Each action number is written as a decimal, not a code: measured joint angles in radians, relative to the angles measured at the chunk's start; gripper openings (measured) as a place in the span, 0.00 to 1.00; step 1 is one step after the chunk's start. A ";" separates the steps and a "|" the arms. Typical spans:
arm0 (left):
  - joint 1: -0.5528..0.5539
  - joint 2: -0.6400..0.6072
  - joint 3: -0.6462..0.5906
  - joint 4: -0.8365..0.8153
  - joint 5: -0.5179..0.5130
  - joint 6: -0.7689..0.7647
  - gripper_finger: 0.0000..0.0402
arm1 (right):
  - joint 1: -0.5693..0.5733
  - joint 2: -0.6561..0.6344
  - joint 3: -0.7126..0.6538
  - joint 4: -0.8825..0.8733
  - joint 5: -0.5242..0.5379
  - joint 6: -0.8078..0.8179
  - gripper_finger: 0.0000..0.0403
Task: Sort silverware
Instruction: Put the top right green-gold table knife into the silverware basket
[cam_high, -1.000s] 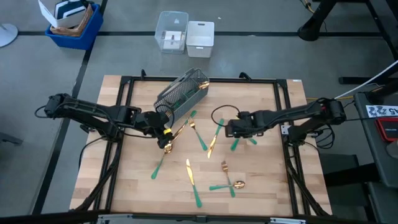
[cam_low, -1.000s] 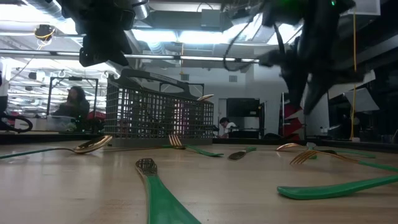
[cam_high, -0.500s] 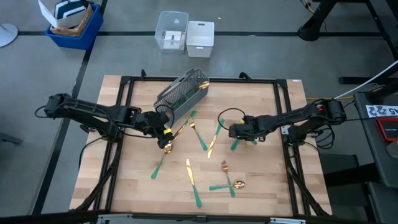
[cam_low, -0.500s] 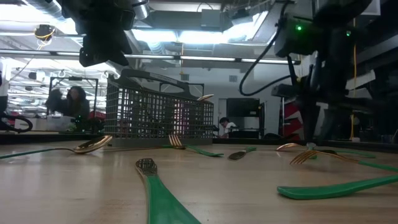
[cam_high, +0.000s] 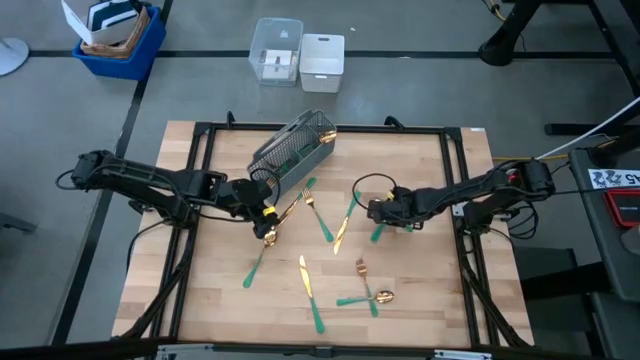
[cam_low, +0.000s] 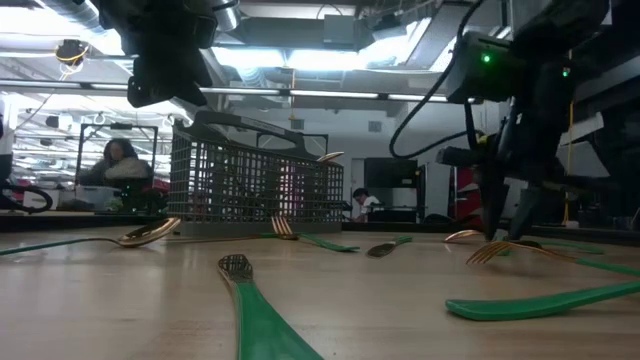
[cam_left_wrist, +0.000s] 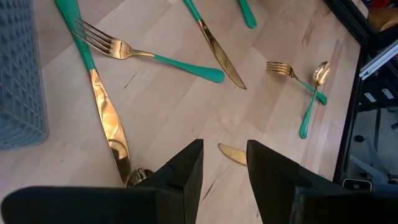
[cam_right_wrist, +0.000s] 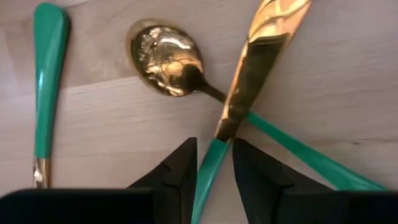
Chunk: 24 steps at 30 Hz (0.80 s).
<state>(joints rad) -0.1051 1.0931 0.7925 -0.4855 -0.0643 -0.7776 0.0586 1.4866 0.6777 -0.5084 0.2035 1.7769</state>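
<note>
A pale wooden table (cam_high: 420, 290) inside a black frame is seen from above, with a grey mesh caddy (cam_high: 292, 152) lying near its far edge. The silverware (cam_high: 330, 232) is scattered over the middle and near part of the table, gold heads and green handles pointing all ways.

The left gripper (cam_high: 268, 210) is held just beside the caddy's near end; in its wrist view the fingers (cam_left_wrist: 186, 171) are spread with nothing between them, above bare wood and a knife tip.

The right gripper (cam_high: 376, 209) is lowered over pieces right of centre. Only its wrist view shows the detail: a knife (cam_right_wrist: 249, 87) lies across a spoon (cam_right_wrist: 166, 61), and the knife's green handle sits between the parted fingers (cam_right_wrist: 180, 167); contact cannot be told.

Only in the low view are people seen in the room behind.
</note>
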 joint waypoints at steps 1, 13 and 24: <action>0.000 0.000 0.000 -0.001 0.000 0.000 0.28 | 0.000 -0.001 -0.009 0.015 0.004 0.001 0.27; 0.000 0.000 0.000 -0.002 0.000 0.004 0.28 | 0.002 0.014 -0.015 0.010 0.031 -0.001 0.11; 0.000 0.000 0.000 -0.002 0.000 0.027 0.28 | 0.000 0.014 -0.013 0.012 0.017 -0.028 0.09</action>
<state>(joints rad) -0.1051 1.0931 0.7921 -0.4873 -0.0639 -0.7509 0.0586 1.5004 0.6648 -0.4969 0.2206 1.7485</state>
